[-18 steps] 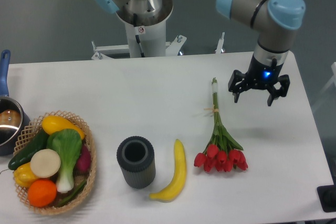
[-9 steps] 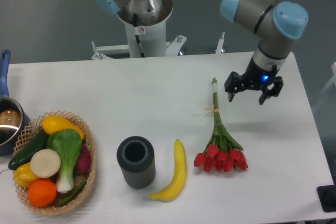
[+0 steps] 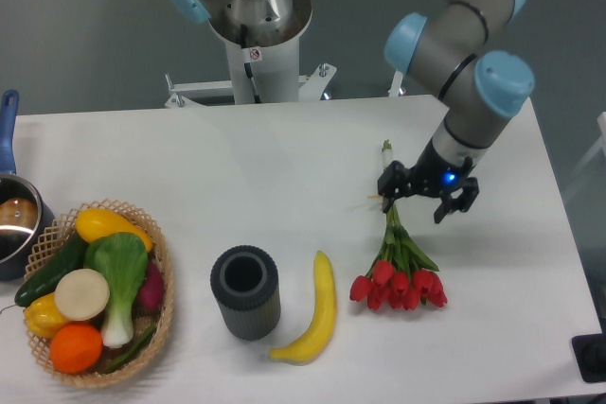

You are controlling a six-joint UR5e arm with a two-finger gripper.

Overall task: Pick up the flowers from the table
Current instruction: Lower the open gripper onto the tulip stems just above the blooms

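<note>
Lying flat on the table (image 3: 284, 177), right of centre: the flowers (image 3: 398, 267), red heads bunched at the near end, thin green stems running away toward the far edge and ending in a pale tip. Hovering over the stems' middle stretch, just beside the tie: the gripper (image 3: 427, 198), fingers spread apart with nothing between them, a blue light glowing on its body. Touching the stems or staying just clear of them — impossible to tell from this angle. Reaching in from the far right above it: the grey arm with its blue joint caps. Resting left of the blooms: a yellow banana (image 3: 316, 310), and further left a dark ribbed cylinder (image 3: 245, 291) standing upright. Sitting at the near left: a wicker basket (image 3: 163, 290) holding mixed vegetables and fruit.
</note>
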